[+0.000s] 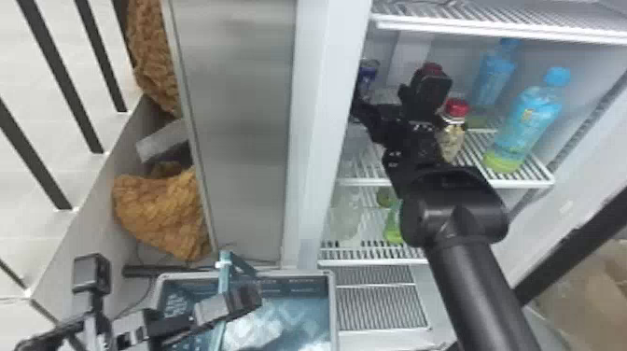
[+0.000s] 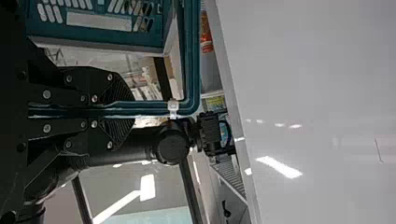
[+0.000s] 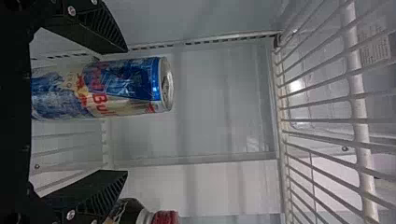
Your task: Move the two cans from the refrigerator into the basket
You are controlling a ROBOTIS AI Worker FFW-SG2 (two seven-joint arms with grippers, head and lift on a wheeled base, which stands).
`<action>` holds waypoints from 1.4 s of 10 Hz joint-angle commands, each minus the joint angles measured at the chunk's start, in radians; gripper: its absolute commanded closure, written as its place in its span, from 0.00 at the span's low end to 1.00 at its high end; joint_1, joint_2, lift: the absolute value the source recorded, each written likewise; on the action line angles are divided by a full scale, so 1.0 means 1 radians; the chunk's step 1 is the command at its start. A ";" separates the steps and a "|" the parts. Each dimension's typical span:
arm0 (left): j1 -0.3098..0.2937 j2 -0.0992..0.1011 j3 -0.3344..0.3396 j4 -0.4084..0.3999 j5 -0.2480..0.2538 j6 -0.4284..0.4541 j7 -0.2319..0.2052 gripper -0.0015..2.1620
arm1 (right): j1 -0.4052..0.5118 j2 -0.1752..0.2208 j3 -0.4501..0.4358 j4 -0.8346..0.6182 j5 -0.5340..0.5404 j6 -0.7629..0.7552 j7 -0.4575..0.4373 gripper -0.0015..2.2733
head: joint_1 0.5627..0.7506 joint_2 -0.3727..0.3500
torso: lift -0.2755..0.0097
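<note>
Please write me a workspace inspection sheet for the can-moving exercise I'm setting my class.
Surface: white wire shelves.
Job's things: one can, upright; second can not made out; basket below, outside the shelves.
Clutter: red-capped bottle and two blue-capped bottles on the can's level.
Grippers: left tool closed on the basket handle; right tool open around the can.
Cables: thin dark one left of the basket.
Surroundings: brown crinkled material.
</note>
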State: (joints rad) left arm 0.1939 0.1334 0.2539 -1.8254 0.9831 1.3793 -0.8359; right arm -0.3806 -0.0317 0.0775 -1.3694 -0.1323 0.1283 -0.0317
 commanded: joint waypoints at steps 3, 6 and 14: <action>-0.005 0.000 -0.001 0.003 0.000 -0.002 0.000 0.55 | -0.064 0.003 0.004 0.070 0.013 -0.001 -0.001 0.05 | 0.69 0.34 | 0.86; -0.007 0.000 -0.001 0.006 0.002 -0.005 0.000 0.55 | -0.071 0.003 0.024 0.092 0.003 0.014 -0.001 0.07 | 0.67 0.35 | 0.86; -0.005 0.000 -0.001 0.006 0.006 -0.010 0.000 0.55 | -0.051 -0.004 0.028 0.058 -0.001 0.056 0.006 0.57 | 0.70 0.36 | 0.86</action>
State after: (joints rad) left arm 0.1911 0.1334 0.2533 -1.8199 0.9895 1.3696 -0.8360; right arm -0.4388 -0.0347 0.1057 -1.3012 -0.1345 0.1840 -0.0264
